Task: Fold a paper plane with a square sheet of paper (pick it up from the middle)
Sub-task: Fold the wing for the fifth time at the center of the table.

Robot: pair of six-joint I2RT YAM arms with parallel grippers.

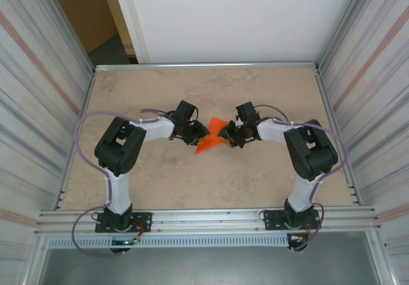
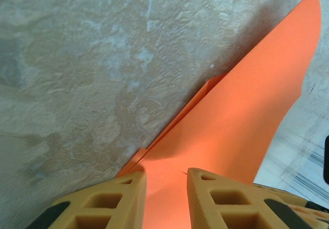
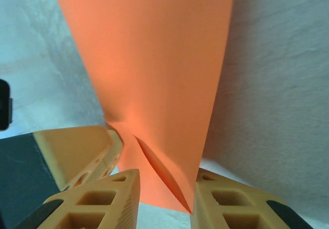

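Observation:
The orange paper point(image 1: 209, 139), folded into a long pointed shape, rests on the middle of the table between both grippers. My left gripper point(image 1: 202, 132) is part open at one end; in the left wrist view the paper point(image 2: 247, 106) fills the gap at that gripper point(image 2: 167, 176) and runs up to a point. My right gripper point(image 1: 227, 138) is closing on the other side. In the right wrist view the paper point(image 3: 154, 59) sits between its jaws point(image 3: 164, 176), bulging open along a fold. A left finger point(image 3: 77, 149) presses the same end from the left.
The marbled tabletop point(image 1: 160, 176) is fenced by metal rails, with corrugated walls point(image 1: 38, 106) on both sides. A white panel point(image 1: 236, 16) stands behind the far edge. Both arms reach inward from their bases at the near edge.

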